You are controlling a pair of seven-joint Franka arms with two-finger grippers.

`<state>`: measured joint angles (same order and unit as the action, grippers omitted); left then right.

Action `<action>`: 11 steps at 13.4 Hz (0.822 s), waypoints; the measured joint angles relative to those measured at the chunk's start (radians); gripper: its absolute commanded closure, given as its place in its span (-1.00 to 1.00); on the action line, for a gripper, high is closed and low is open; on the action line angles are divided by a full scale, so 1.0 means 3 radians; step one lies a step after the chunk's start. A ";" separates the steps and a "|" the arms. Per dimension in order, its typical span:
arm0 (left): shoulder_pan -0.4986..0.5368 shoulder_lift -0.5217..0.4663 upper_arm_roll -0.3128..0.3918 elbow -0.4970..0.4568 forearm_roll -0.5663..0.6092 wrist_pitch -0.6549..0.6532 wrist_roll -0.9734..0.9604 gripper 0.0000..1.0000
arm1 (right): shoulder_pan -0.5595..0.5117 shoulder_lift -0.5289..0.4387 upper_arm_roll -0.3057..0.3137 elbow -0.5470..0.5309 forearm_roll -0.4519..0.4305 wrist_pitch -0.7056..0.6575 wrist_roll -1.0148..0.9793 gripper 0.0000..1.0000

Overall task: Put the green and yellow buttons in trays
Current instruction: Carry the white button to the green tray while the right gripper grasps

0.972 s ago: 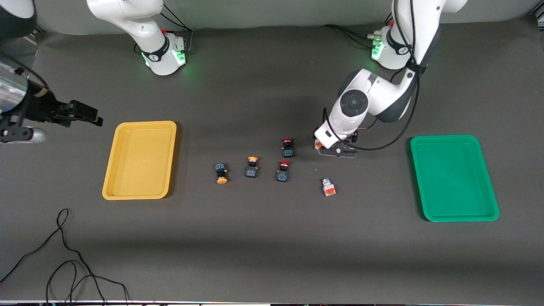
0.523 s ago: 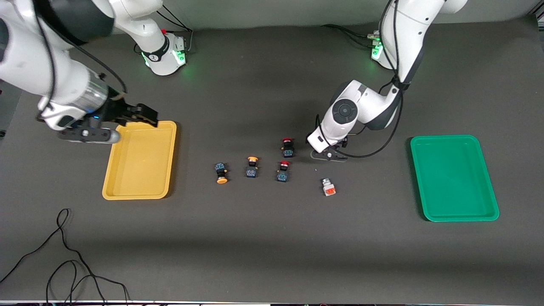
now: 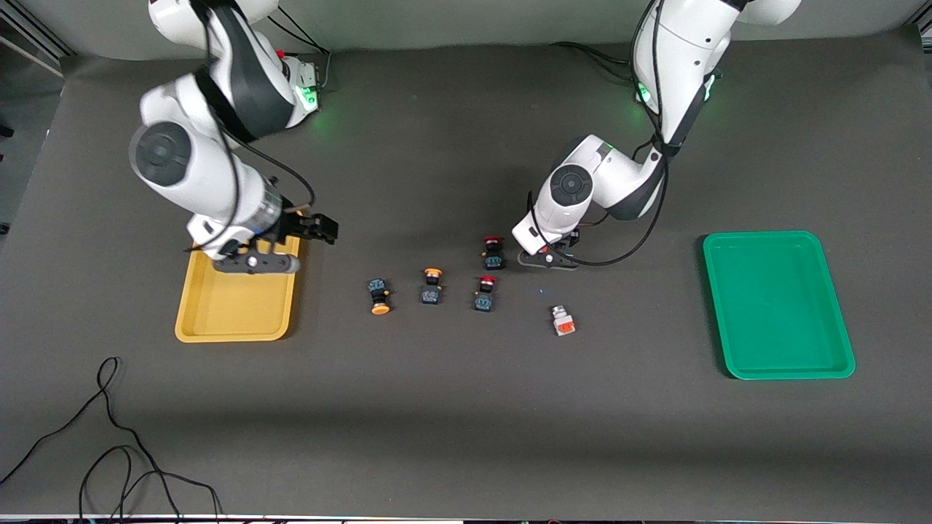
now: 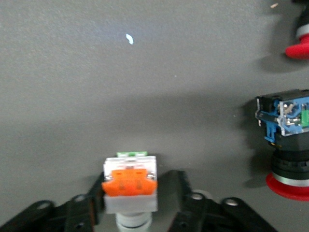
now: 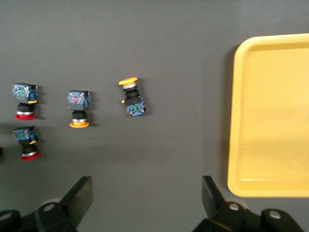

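Observation:
My left gripper (image 3: 547, 260) is low over the table beside a red-capped switch (image 3: 494, 251). Its open fingers straddle a white-silver switch with an orange block (image 4: 129, 186); one finger is against it and the other stands apart. The arm hides this switch in the front view. The other white-silver switch (image 3: 562, 320) lies nearer the camera. Two orange-yellow capped switches (image 3: 379, 296) (image 3: 432, 285) lie mid-table, also in the right wrist view (image 5: 132, 98) (image 5: 78, 108). My right gripper (image 3: 320, 228) is open and empty over the yellow tray's (image 3: 237, 306) rim. The green tray (image 3: 778, 304) is empty.
A second red-capped switch (image 3: 485, 292) lies beside the orange-yellow ones. Both red switches show in the left wrist view (image 4: 289, 140) (image 4: 299, 41). A black cable (image 3: 109, 451) loops at the table's near corner by the right arm's end.
My right arm has swung in from the table's end to over the yellow tray's rim. My left gripper has shifted toward the right arm's end, over the white-silver switch.

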<state>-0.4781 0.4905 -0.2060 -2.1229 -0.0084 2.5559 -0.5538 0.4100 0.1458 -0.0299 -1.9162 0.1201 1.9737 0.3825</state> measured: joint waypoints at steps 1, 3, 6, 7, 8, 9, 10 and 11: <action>0.0010 -0.0002 0.0007 0.0002 0.0000 0.0000 0.0000 1.00 | 0.0027 0.0113 0.0000 -0.0045 0.0067 0.0124 0.0002 -1.00; 0.0045 -0.0016 0.0013 0.0012 0.0000 0.0000 -0.0002 1.00 | 0.0146 0.0395 0.0000 -0.0077 0.0167 0.0401 0.0003 -1.00; 0.0159 -0.0199 0.0019 0.0117 -0.0001 -0.0171 -0.0064 1.00 | 0.0311 0.0835 0.0000 -0.0078 0.0186 0.0827 0.0028 -1.00; 0.0199 -0.0342 0.0022 0.0203 -0.0002 -0.0421 -0.0080 1.00 | 0.0340 0.0960 0.0000 -0.0077 0.0186 0.0952 0.0029 -1.00; 0.0254 -0.0520 0.0027 0.0330 -0.0002 -0.0764 -0.0097 1.00 | 0.0356 0.1074 0.0000 -0.0075 0.0186 0.1080 0.0029 -1.00; 0.0331 -0.0698 0.0033 0.0477 -0.0002 -0.1132 -0.0098 1.00 | 0.0358 0.1163 -0.0002 -0.0072 0.0186 0.1178 0.0029 -1.00; 0.0422 -0.0855 0.0040 0.0633 -0.0002 -0.1486 -0.0098 1.00 | 0.0358 0.1232 -0.0007 -0.0071 0.0186 0.1269 0.0029 -1.00; 0.0514 -0.0977 0.0049 0.0781 -0.0001 -0.1793 -0.0097 1.00 | 0.0357 0.1287 -0.0012 -0.0071 0.0186 0.1369 0.0029 -1.00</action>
<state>-0.3238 0.1973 -0.1914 -1.8885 -0.0088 2.0180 -0.5830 0.5172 0.5320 -0.0334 -1.9374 0.1759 2.3844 0.3911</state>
